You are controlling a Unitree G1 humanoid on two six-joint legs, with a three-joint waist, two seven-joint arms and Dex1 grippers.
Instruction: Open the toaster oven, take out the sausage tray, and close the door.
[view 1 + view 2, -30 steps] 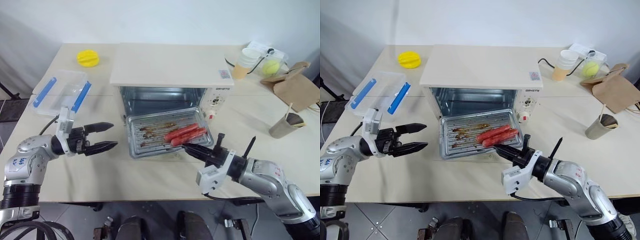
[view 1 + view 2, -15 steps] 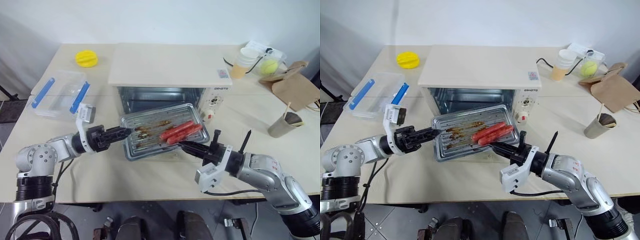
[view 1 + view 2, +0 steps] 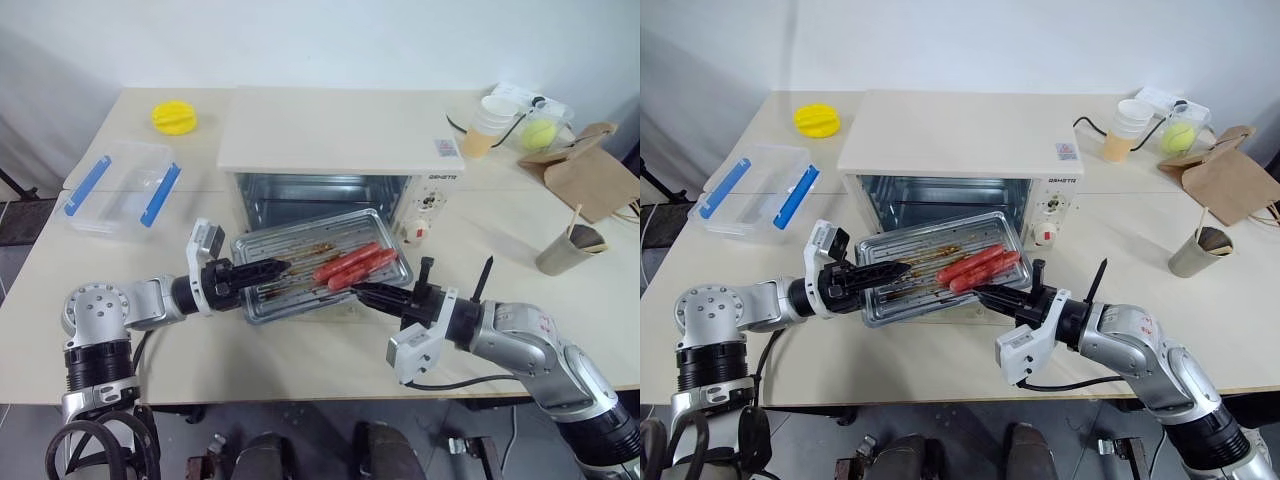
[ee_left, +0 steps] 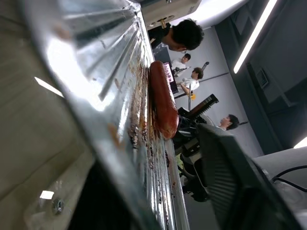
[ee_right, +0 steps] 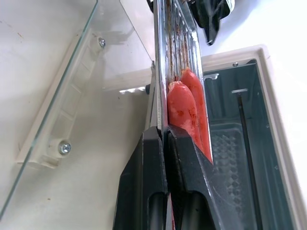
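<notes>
The cream-white toaster oven (image 3: 340, 130) stands mid-table with its glass door (image 5: 57, 86) folded down flat. The ribbed silver sausage tray (image 3: 290, 282), carrying red sausages (image 3: 352, 265), hangs just in front of the oven mouth above the door. My left gripper (image 3: 268, 267) reaches in level from the left and is closing on the tray's left rim. In the left wrist view that rim (image 4: 120, 110) runs between its fingers. My right gripper (image 3: 365, 292) is shut on the tray's front right rim, its fingers (image 5: 158, 158) pinching the metal edge beside the sausages (image 5: 184, 110).
A clear box with blue handles (image 3: 120, 185) and a yellow object (image 3: 175, 117) lie at the left. Stacked cups (image 3: 495, 125), a green ball (image 3: 542, 133), a brown paper bag (image 3: 590, 180) and a paper cup (image 3: 568, 250) sit at the right. People (image 4: 192, 79) show in the left wrist view.
My left gripper swung right from open beside the tray, rolled over and began closing on its left rim. The tray shifted slightly left. My right gripper kept its grip.
</notes>
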